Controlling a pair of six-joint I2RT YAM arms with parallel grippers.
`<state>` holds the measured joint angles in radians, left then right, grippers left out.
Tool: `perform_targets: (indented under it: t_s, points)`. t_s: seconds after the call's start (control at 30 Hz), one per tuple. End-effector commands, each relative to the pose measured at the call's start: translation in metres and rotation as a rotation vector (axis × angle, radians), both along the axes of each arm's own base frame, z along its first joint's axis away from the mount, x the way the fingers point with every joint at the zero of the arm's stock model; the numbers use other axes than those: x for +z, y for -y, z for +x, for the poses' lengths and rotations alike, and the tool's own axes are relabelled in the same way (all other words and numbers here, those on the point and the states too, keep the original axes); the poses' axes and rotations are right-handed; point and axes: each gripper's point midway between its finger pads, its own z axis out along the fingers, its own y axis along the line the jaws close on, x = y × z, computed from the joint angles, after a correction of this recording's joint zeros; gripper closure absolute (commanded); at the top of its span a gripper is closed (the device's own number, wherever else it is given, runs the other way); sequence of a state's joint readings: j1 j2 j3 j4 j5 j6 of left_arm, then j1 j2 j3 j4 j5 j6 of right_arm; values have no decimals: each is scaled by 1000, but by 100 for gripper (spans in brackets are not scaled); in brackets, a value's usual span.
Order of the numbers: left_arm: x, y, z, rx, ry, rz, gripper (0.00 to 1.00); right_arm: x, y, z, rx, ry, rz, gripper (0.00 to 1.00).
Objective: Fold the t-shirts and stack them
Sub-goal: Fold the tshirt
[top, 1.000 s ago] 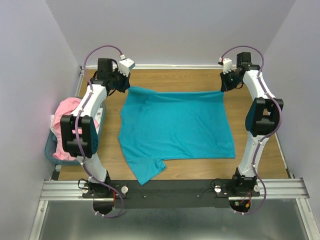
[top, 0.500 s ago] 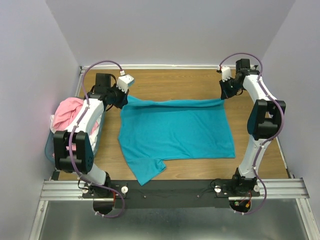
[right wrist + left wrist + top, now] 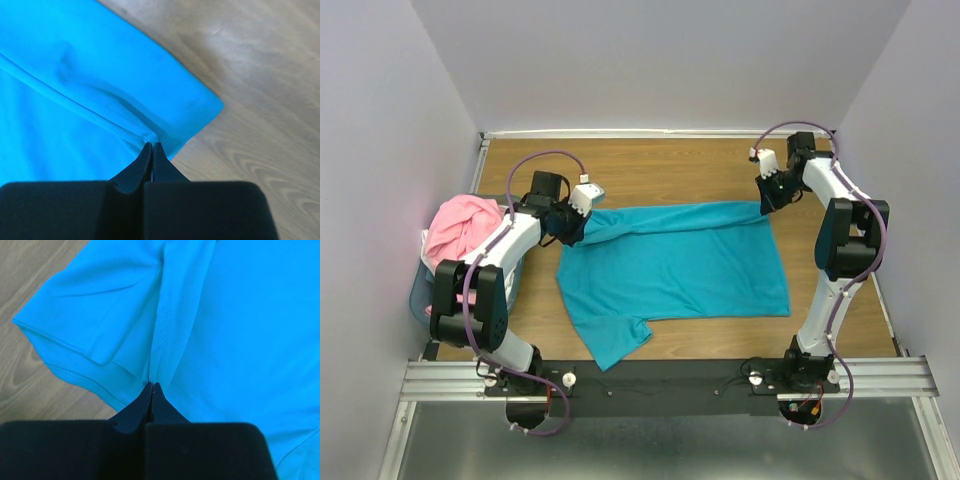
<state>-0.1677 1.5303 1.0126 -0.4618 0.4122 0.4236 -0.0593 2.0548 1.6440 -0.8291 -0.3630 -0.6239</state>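
Note:
A teal t-shirt [image 3: 675, 265] lies spread on the wooden table, its far edge lifted and carried toward me. My left gripper [image 3: 576, 226] is shut on the far left corner of the teal t-shirt [image 3: 240, 325], near a sleeve. My right gripper [image 3: 765, 203] is shut on the far right corner, where a hemmed edge of the teal t-shirt [image 3: 75, 85] meets the fingertips. A near sleeve sticks out at the front left. A crumpled pink t-shirt [image 3: 460, 225] rests in the basket at the left.
The blue-grey basket [image 3: 421, 300] sits at the table's left edge beside my left arm. Bare wood [image 3: 650, 165] shows beyond the shirt, and purple walls close in on three sides. A black rail [image 3: 660, 375] runs along the near edge.
Both grippers have pulled the shirt's far edge toward the near side; the left one has come further in. The cloth's far half is now narrower.

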Motion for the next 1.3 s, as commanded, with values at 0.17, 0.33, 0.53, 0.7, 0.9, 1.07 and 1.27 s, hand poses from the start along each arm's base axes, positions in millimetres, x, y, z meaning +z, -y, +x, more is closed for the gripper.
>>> perform_targets:
  t_s: [0.17, 0.33, 0.53, 0.7, 0.9, 1.07, 1.27]
  points:
    - [-17, -16, -3, 0, -4, 93, 100, -6, 10, -20, 38, -17, -53, 99]
    - [-17, -16, -8, -34, -6, 112, 100, -6, 14, -22, 37, -18, -74, 100]
    - [-22, -9, -21, -118, -32, 121, 96, -3, 15, -30, 53, -17, -84, 69]
    - [11, 9, -17, -205, 31, 51, 62, 21, 10, -23, 20, 33, -49, 46]
    - [21, 28, 16, -180, 50, 6, 57, 20, -3, -12, -50, -28, 42, 52]
    - [19, 60, 32, -210, 38, -47, 52, 9, -9, -20, -42, -93, 69, 53]
    - [-4, 84, 46, -203, -26, -78, 49, -9, -11, -28, 6, -139, 48, 52]
